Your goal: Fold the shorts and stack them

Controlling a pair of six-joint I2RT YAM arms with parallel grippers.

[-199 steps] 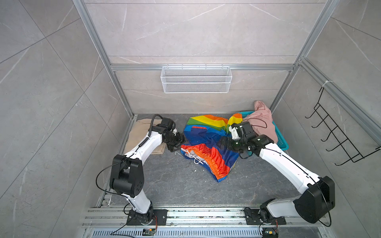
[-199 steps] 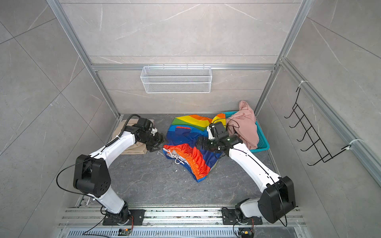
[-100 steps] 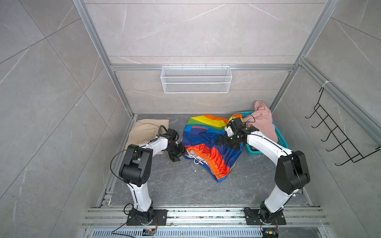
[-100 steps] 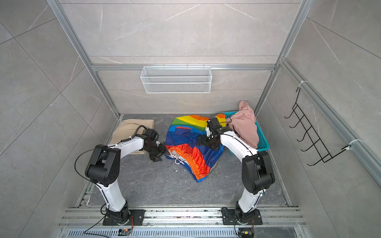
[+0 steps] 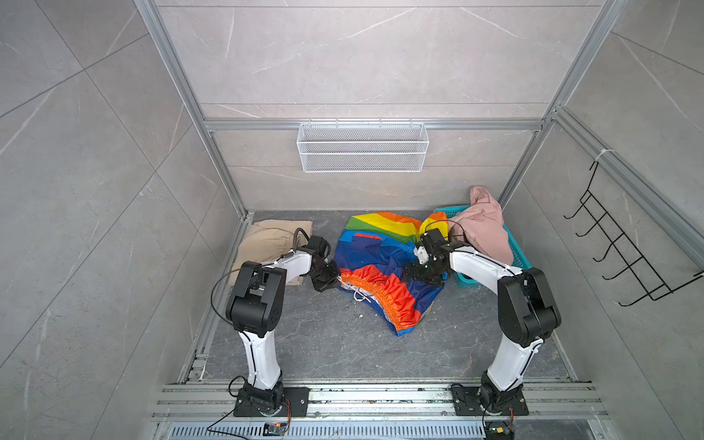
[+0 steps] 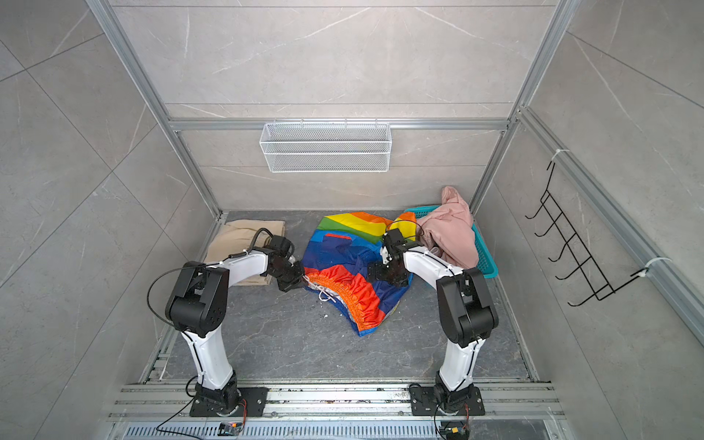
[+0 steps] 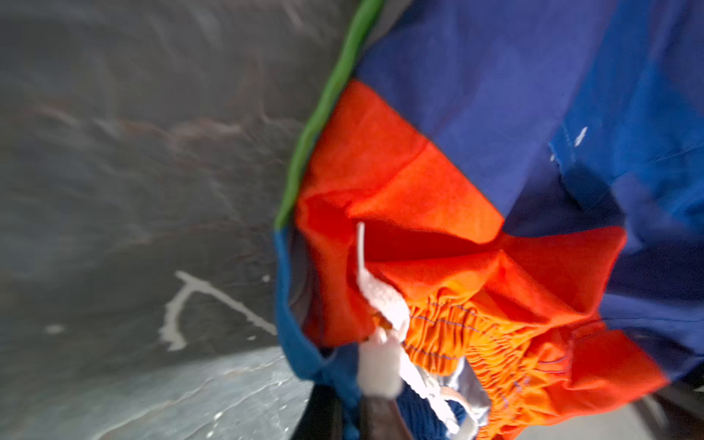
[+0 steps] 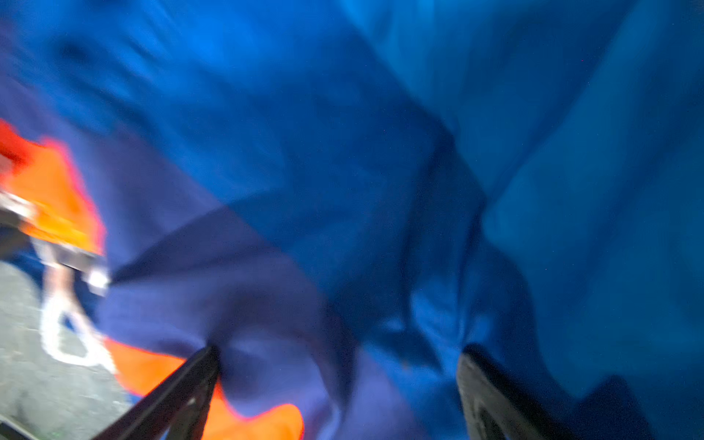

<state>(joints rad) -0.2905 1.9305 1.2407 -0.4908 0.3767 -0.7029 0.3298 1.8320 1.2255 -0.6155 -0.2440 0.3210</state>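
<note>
Because the rainbow-striped shorts (image 5: pixel 381 247) lie crumpled and need spreading before any fold, my left gripper (image 5: pixel 327 281) is clamped tight at one end of their gathered orange waistband (image 7: pixel 476 343). In the left wrist view the blue edge and the white drawstring (image 7: pixel 381 301) run down between my fingers. My right gripper (image 8: pixel 339 381) stands wide open, its fingers (image 8: pixel 183 388) down at the dark blue cloth near the garment's middle, holding nothing. I judge it is placed there to take a second grip, so both arms can pull the shorts flat. The shorts lie mid-way across the grey table (image 5: pixel 324 343), between my two arms. The beige shorts (image 5: pixel 266 238) lie flat at the far left, just beside my left arm, and look already folded, probably the base of the stack. The dusty pink shorts (image 5: pixel 484 224) are heaped over the teal basket (image 5: pixel 516 253) at the far right, not yet dealt with.
</note>
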